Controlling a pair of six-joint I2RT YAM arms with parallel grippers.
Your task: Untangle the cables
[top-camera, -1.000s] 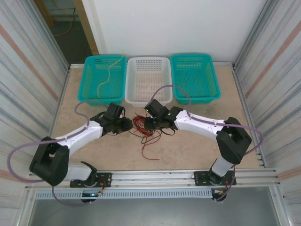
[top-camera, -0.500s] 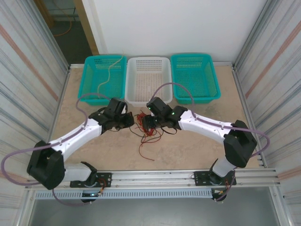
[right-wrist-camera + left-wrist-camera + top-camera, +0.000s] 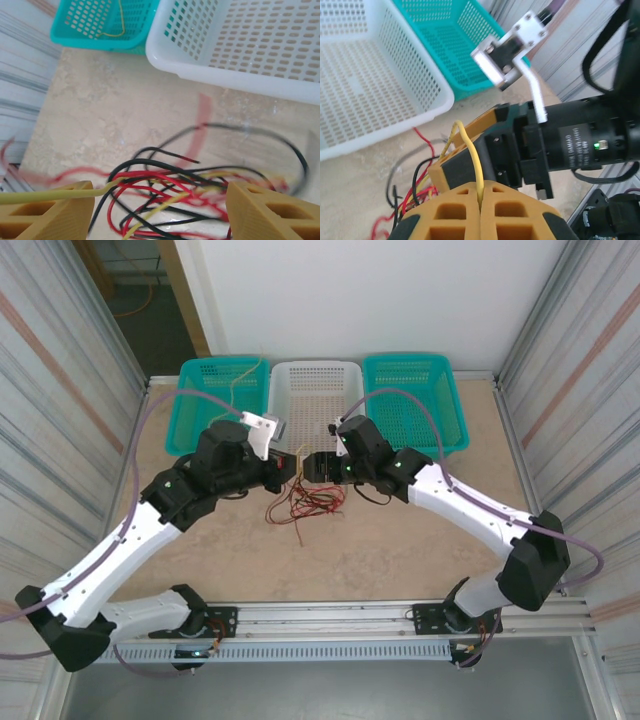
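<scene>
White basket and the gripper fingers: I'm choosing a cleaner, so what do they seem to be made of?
White basket: likely moulded plastic, smooth and slightly glossy, with regular slots. Right gripper's fingers: matte orange-tan plastic, possibly printed, with hollow ribbed pockets; exact material unclear.

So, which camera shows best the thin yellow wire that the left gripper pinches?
The left wrist view: the thin yellow wire arcs up, clamped between the shut orange fingers of the left gripper. The right wrist view shows a stretch leaving the tangle. The top view gives a faint short line.
</scene>
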